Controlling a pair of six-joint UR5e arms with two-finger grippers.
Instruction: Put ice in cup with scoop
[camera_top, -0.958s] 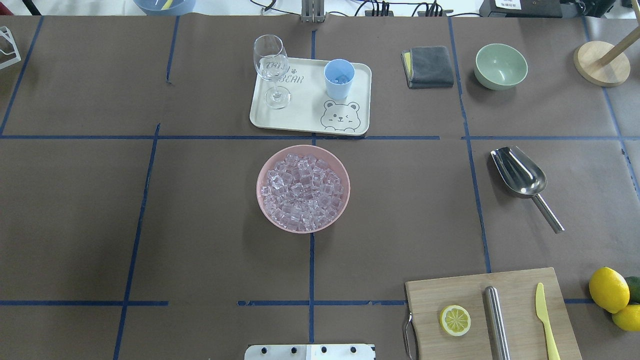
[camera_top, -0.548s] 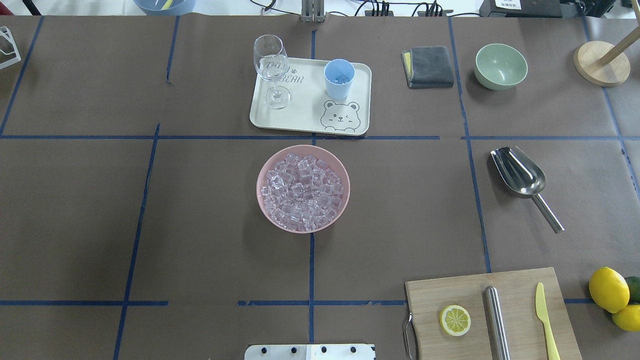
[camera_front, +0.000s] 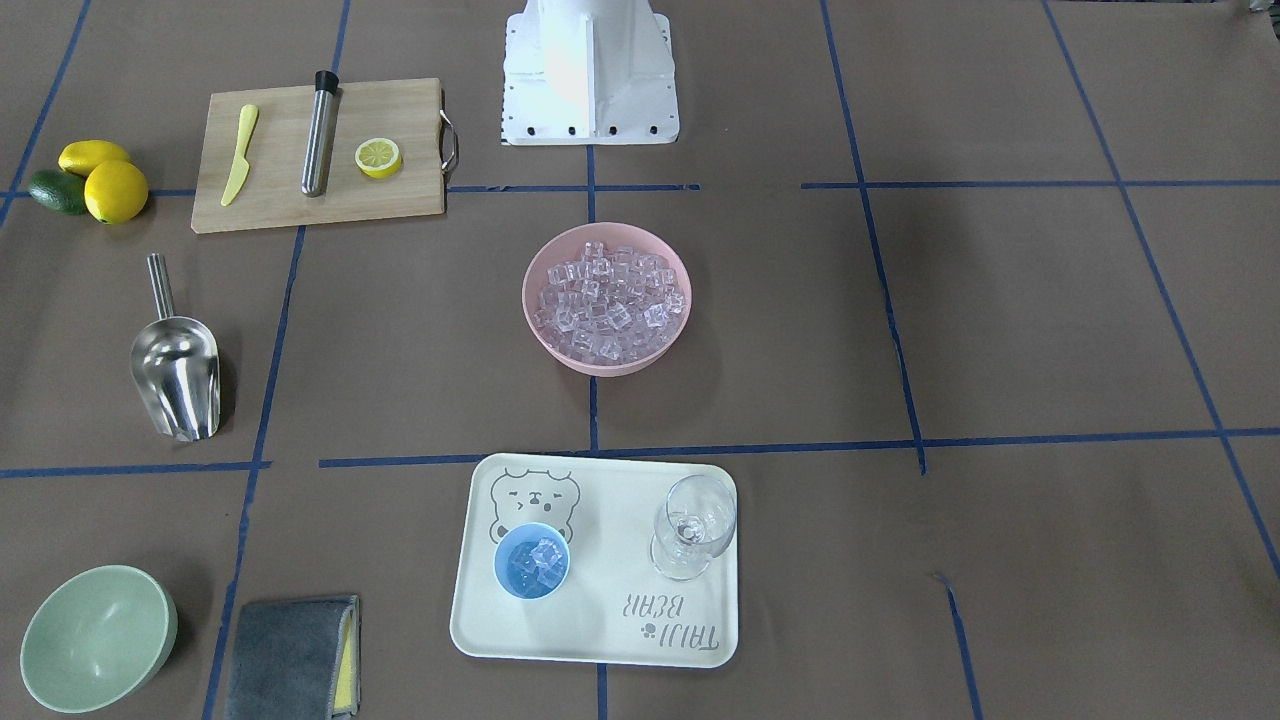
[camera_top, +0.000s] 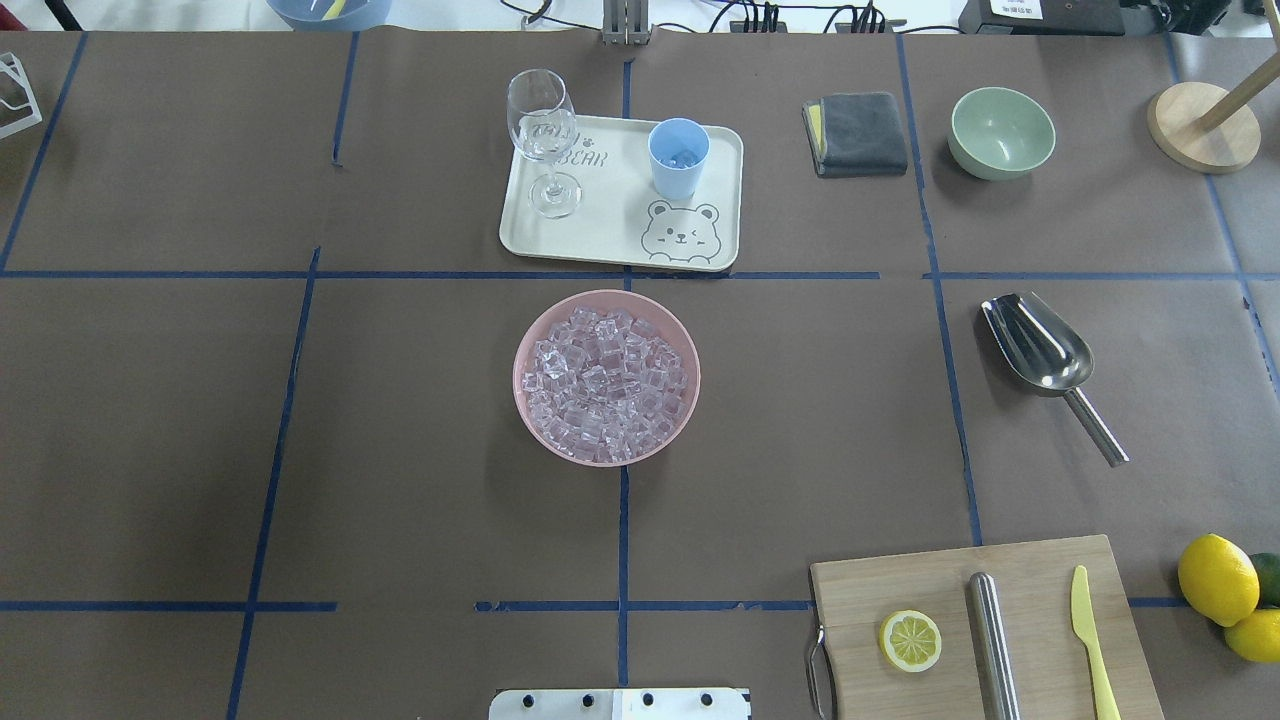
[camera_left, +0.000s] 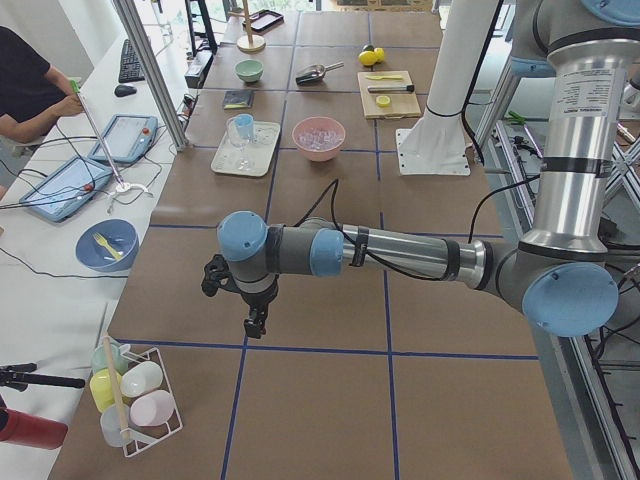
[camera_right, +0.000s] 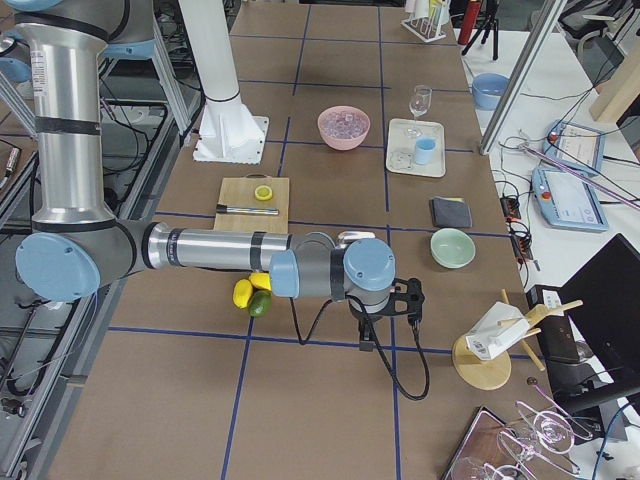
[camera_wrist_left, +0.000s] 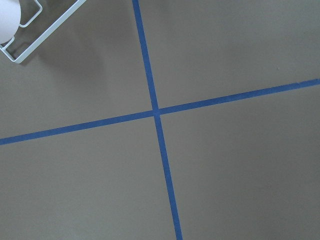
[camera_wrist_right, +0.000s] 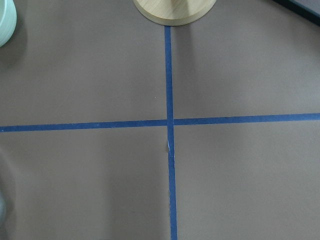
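Lying on the bench (camera_top: 400, 450) at 3 o'clock from the pink bowl (camera_top: 530, 330) in the overhead view, the scoop (camera_top: 1040, 350) points its trough to 11 o'clock and its handle to 5. Ice (camera_top: 606, 378) fills the bowl, and a few cubes sit in the cup (camera_top: 678, 158), upright on the tray (camera_top: 610, 235) at the bowl's 12 o'clock. Both grippers hang well apart from the scoop: the left gripper (camera_left: 256, 322) near a rack (camera_left: 135, 410), the right gripper (camera_right: 368, 335) near a wooden stand (camera_right: 490, 360). Both are spread open.
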